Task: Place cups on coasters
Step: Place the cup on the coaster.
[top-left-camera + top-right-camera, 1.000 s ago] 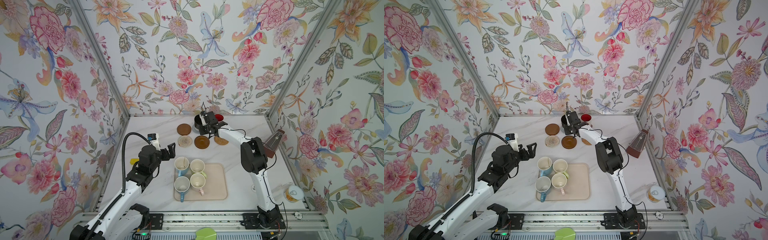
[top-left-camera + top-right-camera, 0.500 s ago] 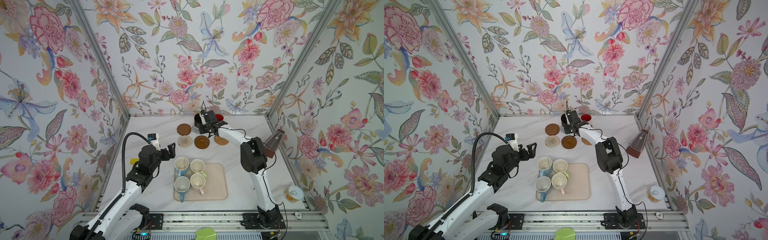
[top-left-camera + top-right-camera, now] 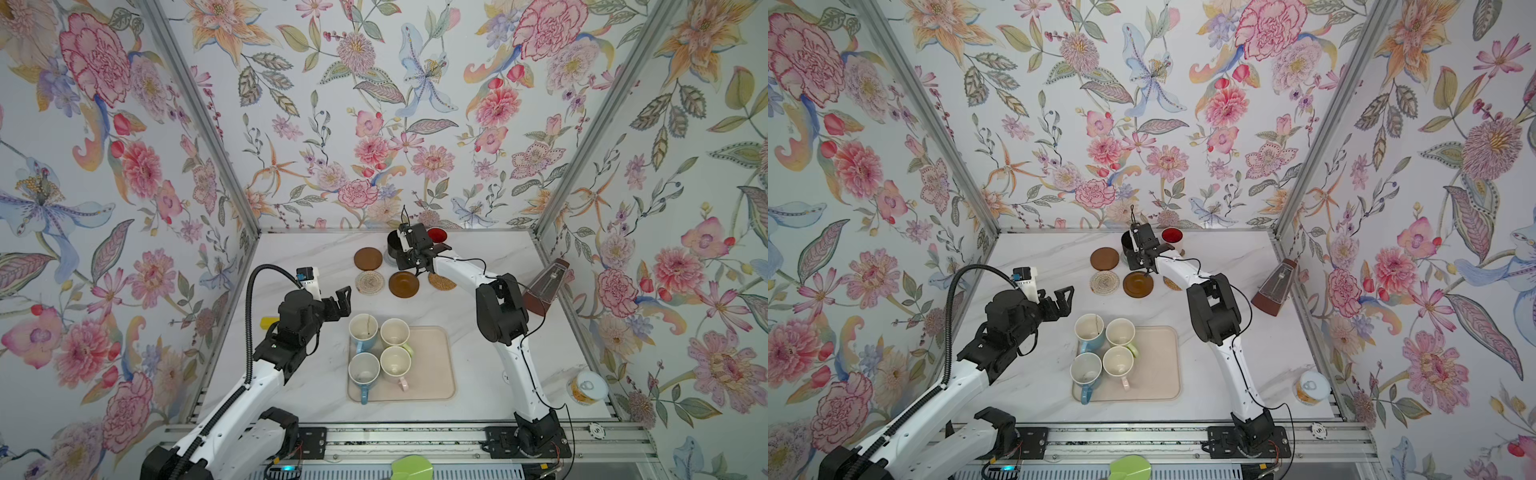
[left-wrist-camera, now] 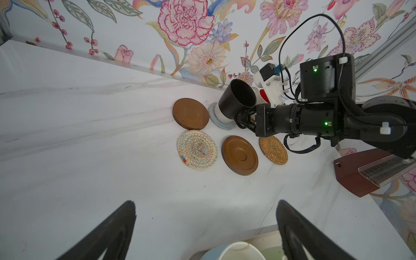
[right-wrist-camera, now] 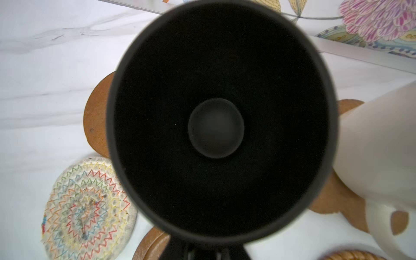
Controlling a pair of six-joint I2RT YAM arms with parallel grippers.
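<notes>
A black cup (image 3: 392, 245) (image 4: 236, 99) stands at the back with its base on the grey coaster (image 4: 216, 122). My right gripper (image 3: 411, 255) (image 4: 244, 117) is shut on its side, and the cup's dark inside (image 5: 216, 123) fills the right wrist view. The white cup with red inside (image 3: 436, 235) sits just to the right of the black cup, on a tan coaster (image 5: 326, 202). Two brown discs (image 3: 368, 258) (image 3: 404, 284), a cream woven coaster (image 3: 370, 282) and a rattan one (image 3: 441, 281) lie bare. My left gripper (image 3: 343, 301) (image 4: 206, 204) hangs open beside the light blue cup (image 3: 363, 328).
A beige tray (image 3: 432, 365) holds two light blue cups, a pale green cup (image 3: 395, 332) and a pale pink cup (image 3: 395, 361). A brown metronome (image 3: 544, 286) stands at the right wall and a tin can (image 3: 587, 387) at the front right corner. A yellow object (image 3: 269, 322) lies by the left wall.
</notes>
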